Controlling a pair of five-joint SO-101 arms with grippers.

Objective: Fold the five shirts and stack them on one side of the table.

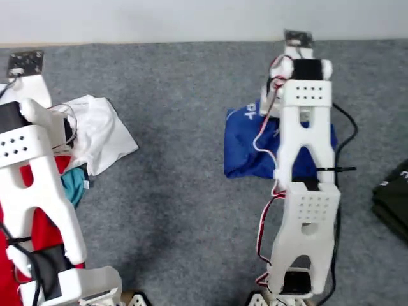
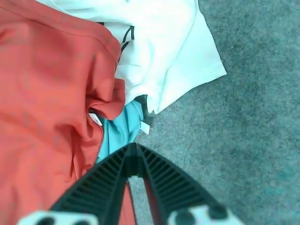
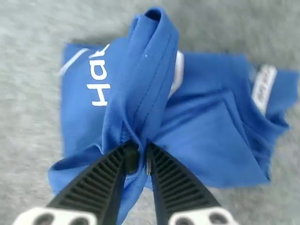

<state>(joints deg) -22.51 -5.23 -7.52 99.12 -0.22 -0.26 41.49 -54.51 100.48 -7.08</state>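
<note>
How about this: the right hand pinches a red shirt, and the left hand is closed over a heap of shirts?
Not quite: the right wrist view shows the right hand pinching the blue shirt, not a red one. The left hand is closed over the heap of shirts.

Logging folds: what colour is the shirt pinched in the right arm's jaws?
It is a blue shirt with white lettering; the right wrist view shows it best.

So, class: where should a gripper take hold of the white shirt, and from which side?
Probably take the white shirt by its free corner, coming in from the bare grey table side. That corner lies flat and alone on the table, while the opposite edge bunches against the red shirt and teal shirt.
</note>
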